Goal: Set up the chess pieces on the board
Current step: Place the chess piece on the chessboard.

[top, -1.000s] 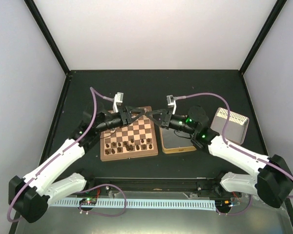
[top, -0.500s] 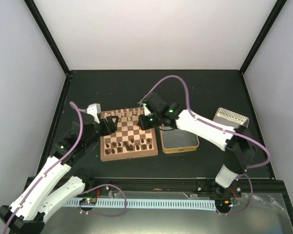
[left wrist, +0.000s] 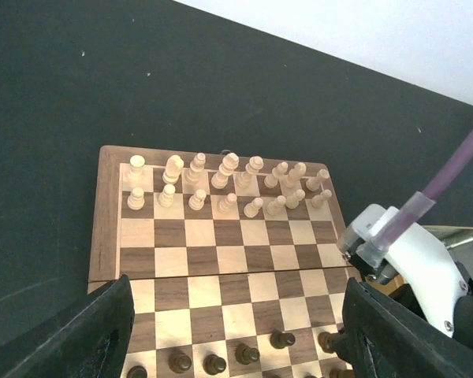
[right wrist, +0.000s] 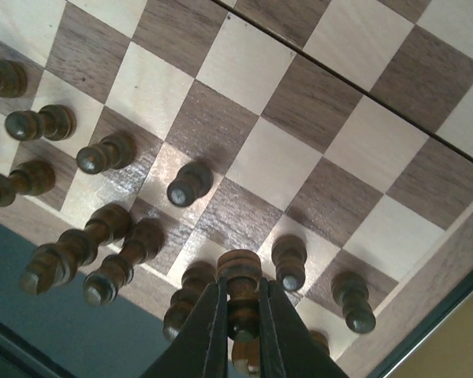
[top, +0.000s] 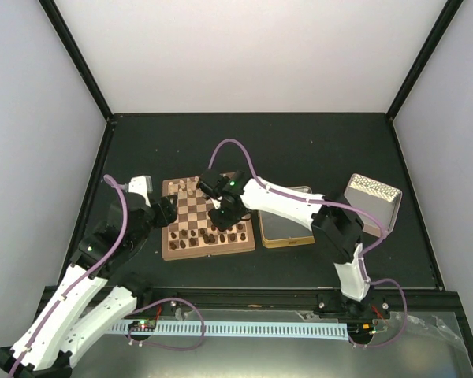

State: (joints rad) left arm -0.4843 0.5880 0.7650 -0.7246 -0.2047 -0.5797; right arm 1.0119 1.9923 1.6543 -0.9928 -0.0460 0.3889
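We count one board (left wrist: 106,220), square and wooden, with light and dark checks inside a reddish border, lying on the matte black table (top: 299,150). Sixteen pale pieces (left wrist: 225,202), smooth and turned, stand in two rows of eight along its far edge. The dark pieces (right wrist: 188,185) crowd the near edge; we see at least ten, knob-topped, some cut off by the frame. The right gripper (right wrist: 238,315) is clenched on one dark piece (right wrist: 238,268), upright among them. The left gripper (left wrist: 236,346) is released, its two black fingers (left wrist: 87,339) spread wide by the board's left edge and holding nothing. One shiny square tin (top: 374,203) sits well to the right.
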